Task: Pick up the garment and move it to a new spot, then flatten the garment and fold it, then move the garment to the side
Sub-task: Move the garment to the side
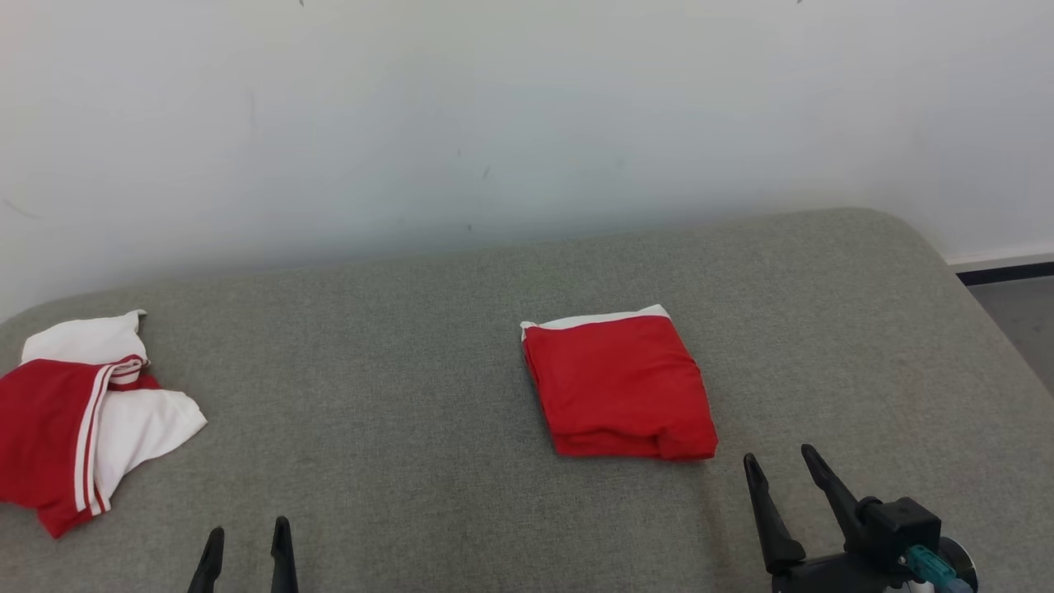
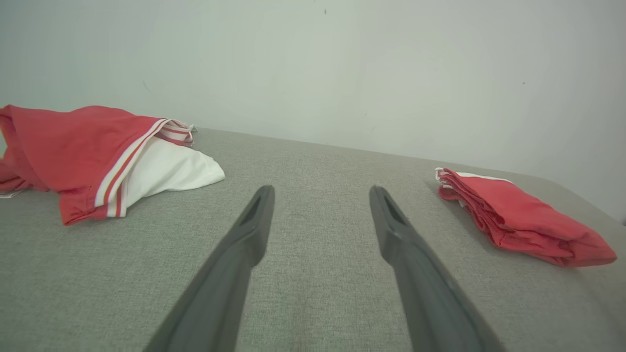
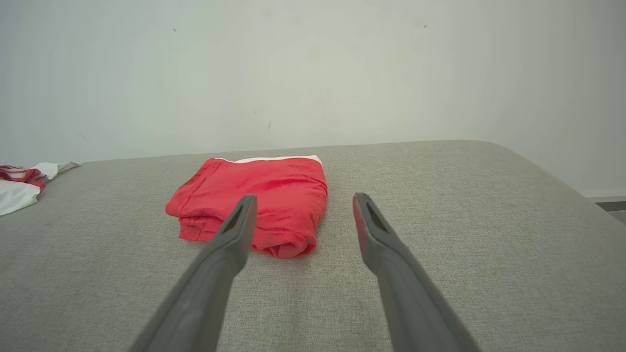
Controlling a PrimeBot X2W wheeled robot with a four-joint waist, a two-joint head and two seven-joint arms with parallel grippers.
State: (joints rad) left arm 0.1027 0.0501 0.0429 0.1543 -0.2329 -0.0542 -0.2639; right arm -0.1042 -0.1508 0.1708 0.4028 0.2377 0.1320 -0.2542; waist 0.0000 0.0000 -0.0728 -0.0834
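A: How's the right claw [image 1: 780, 459]?
B: Wide open, empty. The folded red garment [image 1: 622, 387] lies just ahead, slightly left, on the grey woven bed [image 1: 395, 354].
A: And the left claw [image 1: 249, 534]?
B: Open, empty, farther off. The bundle is soft, layered, nearly square; its long axis probably runs away from us.

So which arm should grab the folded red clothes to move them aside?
Probably the right. The right gripper is open, just by a near corner of the folded red garment. The left gripper, open too, is farther away, nearer the crumpled red-and-white garment.
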